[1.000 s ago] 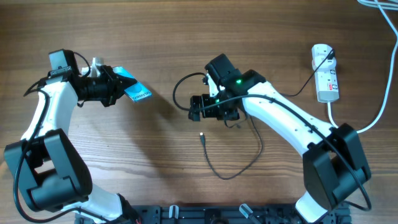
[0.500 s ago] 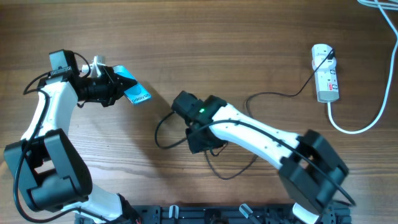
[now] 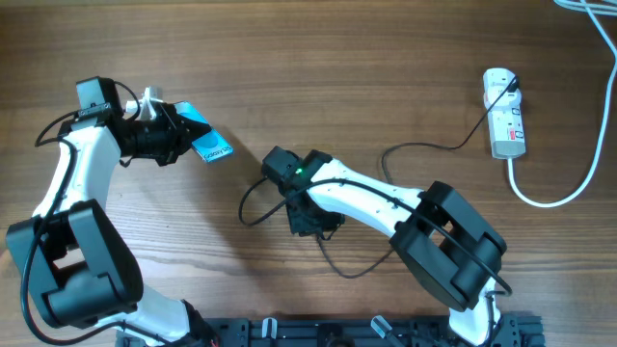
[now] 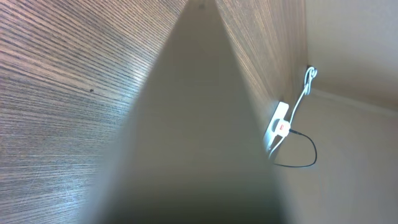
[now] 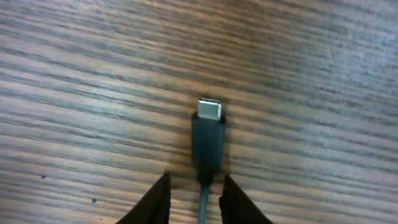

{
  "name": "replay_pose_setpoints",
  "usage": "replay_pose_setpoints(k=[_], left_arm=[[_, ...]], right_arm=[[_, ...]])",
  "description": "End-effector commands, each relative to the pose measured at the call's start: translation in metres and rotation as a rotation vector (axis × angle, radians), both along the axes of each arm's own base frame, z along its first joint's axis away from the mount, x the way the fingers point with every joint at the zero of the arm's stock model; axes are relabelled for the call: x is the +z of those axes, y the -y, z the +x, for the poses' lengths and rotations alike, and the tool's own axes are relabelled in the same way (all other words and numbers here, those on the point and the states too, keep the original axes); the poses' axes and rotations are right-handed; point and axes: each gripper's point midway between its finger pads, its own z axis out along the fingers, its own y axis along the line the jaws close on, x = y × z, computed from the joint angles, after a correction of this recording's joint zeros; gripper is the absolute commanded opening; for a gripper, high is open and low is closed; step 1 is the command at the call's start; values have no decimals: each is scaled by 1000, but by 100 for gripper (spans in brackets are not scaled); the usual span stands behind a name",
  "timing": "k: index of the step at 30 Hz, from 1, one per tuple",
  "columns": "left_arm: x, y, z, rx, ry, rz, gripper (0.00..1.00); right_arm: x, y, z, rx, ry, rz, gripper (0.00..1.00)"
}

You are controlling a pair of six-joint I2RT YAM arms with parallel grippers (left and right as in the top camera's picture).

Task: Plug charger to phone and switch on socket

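Observation:
The phone (image 3: pixel 207 143), teal screen with a white edge, sticks out to the right of my left gripper (image 3: pixel 178 133), which is shut on it above the table. In the left wrist view the phone (image 4: pixel 193 137) is a blurred slab filling the middle. The charger's black cable (image 3: pixel 424 147) runs from the socket (image 3: pixel 505 114) to the table's middle. Its connector (image 5: pixel 208 140) lies flat on the wood. My right gripper (image 5: pixel 195 182) is down over it, one finger each side of the cable just behind the connector, a small gap on both sides. The right gripper (image 3: pixel 313 224) hides the connector from above.
A thicker white cable (image 3: pixel 578 183) loops from the socket toward the table's right edge. The socket (image 4: pixel 278 127) also shows far off in the left wrist view. Loose loops of black cable (image 3: pixel 253 207) lie around the right gripper. Bare wood lies between the arms.
The right arm swung left and down onto the connector, its jaws narrowing from wide to a small gap. The black cable stayed where it was. The left arm and phone stayed still.

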Motion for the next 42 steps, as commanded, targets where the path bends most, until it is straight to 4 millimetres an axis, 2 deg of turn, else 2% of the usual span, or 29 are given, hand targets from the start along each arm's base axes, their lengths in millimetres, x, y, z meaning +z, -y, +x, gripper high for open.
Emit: replay_pose_setpoints(k=[1,3,4,5,9,11,13,15,17,18,20,22,25,28,31,35,42], left_arm=[[10,-1,1,-16,50,8,4],[10,-1,1,-15,48,11,4],[10,-1,1,-15,49,11,4],[10,-1,1,-15,50,12,4],[10,-2,3,-32,77,25,4],[12,-1,2,-33,77,11,4],[32,8,3,-89,174,-96,4],[74,17,-2,-177,366,-295,4],[108,23,-10,-249,531,-438,4],[118,26,-14,-272,578,-487,4],[118,35,-16,-296,572,-494,4],[119,51,-18,-344,579,-499,4],[118,72,-21,-405,575,-504,4],[97,89,-21,-434,505,-408,4],[91,103,-25,-468,476,-388,4],[86,110,-28,-483,450,-371,4],[85,112,-32,-478,417,-384,4]], right_arm=[[-18,5,10,-25,6,-26,29],[-18,6,12,-35,4,-22,22],[-18,6,11,-35,1,-19,9],[-18,6,11,-34,1,-19,5],[-15,1,6,0,-44,26,4],[1,-8,8,113,-67,144,4],[39,-17,14,204,-31,284,4],[102,-36,10,350,23,541,4],[145,-43,8,403,90,677,4],[158,-48,6,417,106,728,4],[177,-64,-7,458,75,857,4],[187,-78,-10,494,84,933,4],[193,-90,-2,455,127,949,4],[176,-86,15,379,216,800,4],[172,-85,18,354,237,766,4],[168,-79,32,325,295,708,4],[166,-76,40,290,329,675,4]])
